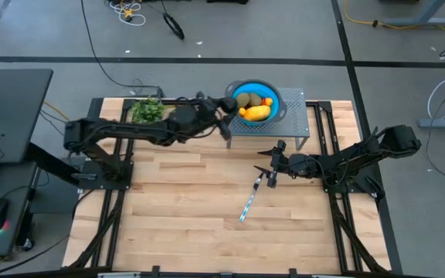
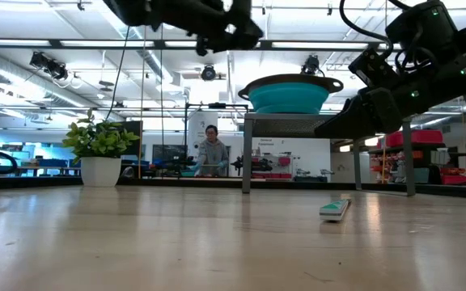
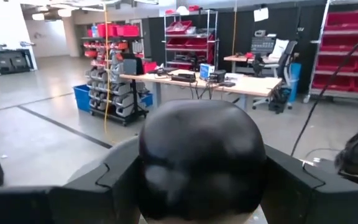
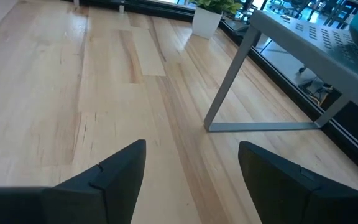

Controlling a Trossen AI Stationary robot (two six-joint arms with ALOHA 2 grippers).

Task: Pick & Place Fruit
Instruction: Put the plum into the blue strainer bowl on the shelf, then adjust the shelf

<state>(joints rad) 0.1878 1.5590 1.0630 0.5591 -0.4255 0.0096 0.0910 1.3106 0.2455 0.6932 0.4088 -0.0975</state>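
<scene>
A blue bowl [image 1: 236,89] stands on a grey perforated stand [image 1: 293,123]. In it lie the yellow-orange oblong fruit [image 1: 256,113], two olive-brown ovals [image 1: 244,100] and a small orange-red bit [image 1: 267,101]. My left gripper [image 1: 226,122] is raised beside the bowl's left rim and is shut on a dark round piece [image 3: 201,155]. My right gripper [image 1: 270,164] hangs open above the bare table, in front of the stand and just beyond the slim silver-blue utensil [image 1: 251,198]. In the right wrist view nothing lies between its fingers [image 4: 117,171]. My left gripper pinches the dark round piece between its two fingers [image 3: 104,180], one on each side of its round body [image 3: 148,168]. The fingers point level, and the piece is lifted clear of the table. It fills the gap between the fingers and hides the table below.
A potted green plant [image 1: 149,110] stands at the far left of the table, behind the left arm. The stand's thin legs [image 4: 229,87] rest on the table near my right gripper. The utensil [image 2: 335,209] lies flat mid-table. A person sits far off in the room [image 2: 211,149].
</scene>
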